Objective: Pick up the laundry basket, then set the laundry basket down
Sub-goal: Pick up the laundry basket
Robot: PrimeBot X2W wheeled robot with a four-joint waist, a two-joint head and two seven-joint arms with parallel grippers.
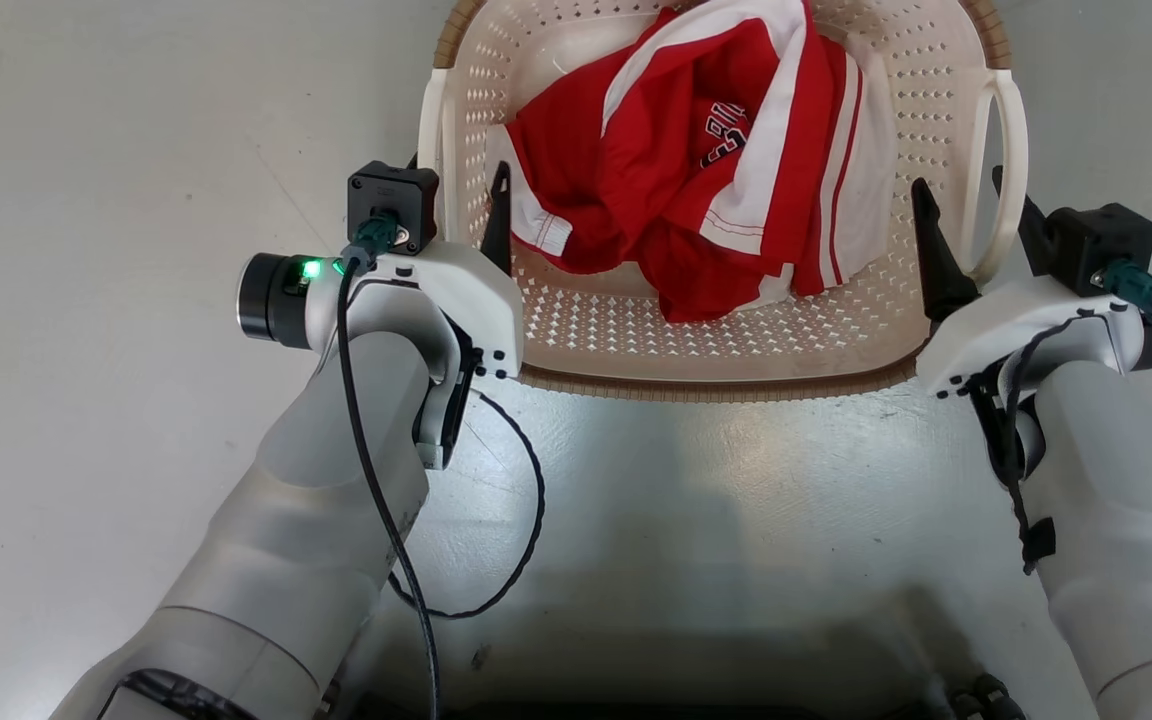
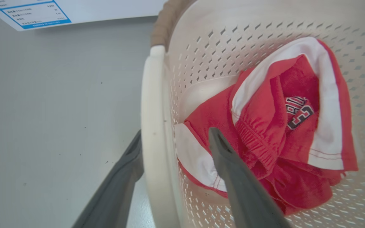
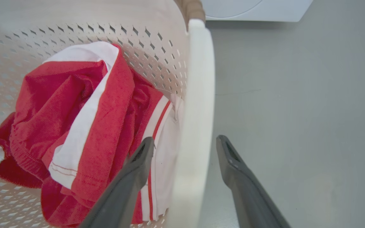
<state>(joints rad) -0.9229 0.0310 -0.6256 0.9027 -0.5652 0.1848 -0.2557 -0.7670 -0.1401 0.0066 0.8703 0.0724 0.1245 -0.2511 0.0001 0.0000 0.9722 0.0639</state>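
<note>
Left gripper (image 2: 176, 131) straddles laundry basket (image 2: 233, 41) handle (image 2: 152, 110).

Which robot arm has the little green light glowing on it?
The left one. A green light glows on the wrist behind the left gripper, beside the laundry basket; the wrist behind the right gripper has no glow.

From the head, looks steeply down at close range onto the laundry basket (image 1: 616, 330) and the grey floor (image 1: 86, 200). From the left wrist, peers along the left jaws, very near the basket's left handle (image 2: 152, 126), facing inward. From the right wrist, likewise along the right jaws at the right handle (image 3: 196, 95). Shared across all three: the red-and-white garment (image 1: 696, 170) inside.
</note>
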